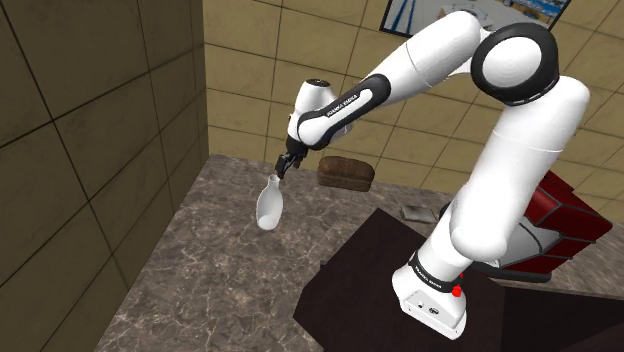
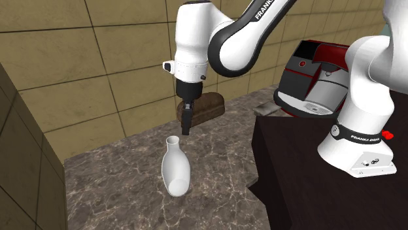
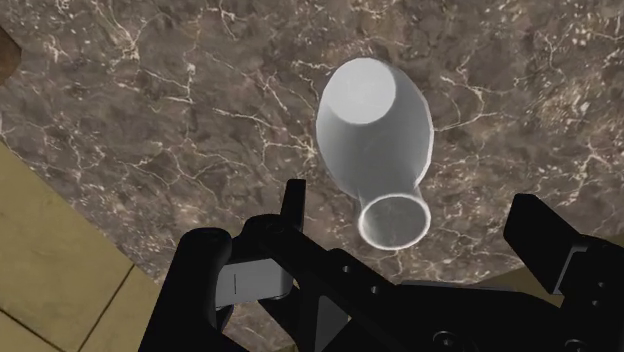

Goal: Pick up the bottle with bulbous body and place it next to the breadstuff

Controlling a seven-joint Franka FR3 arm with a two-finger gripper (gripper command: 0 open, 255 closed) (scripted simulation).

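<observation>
A white bottle (image 1: 268, 205) (image 2: 175, 171) with a bulbous body and a narrow neck stands upright on the dark marble counter (image 1: 200, 280). My black gripper (image 1: 287, 165) (image 2: 186, 124) hangs just above the bottle's mouth, pointing down. In the wrist view the bottle (image 3: 375, 130) lies below the gripper (image 3: 415, 225), whose fingers stand wide apart on either side of the neck without touching it. The gripper is open and holds nothing. A brown loaf (image 1: 346, 172) (image 2: 206, 106) rests on the counter by the back wall, behind the gripper.
Tan tiled walls (image 1: 100, 130) close the counter at the back and on the shoulder view's left. A red and black machine (image 2: 314, 78) (image 1: 560, 220) stands beside the dark stand (image 1: 380, 270). A small grey object (image 2: 265, 109) lies near the machine.
</observation>
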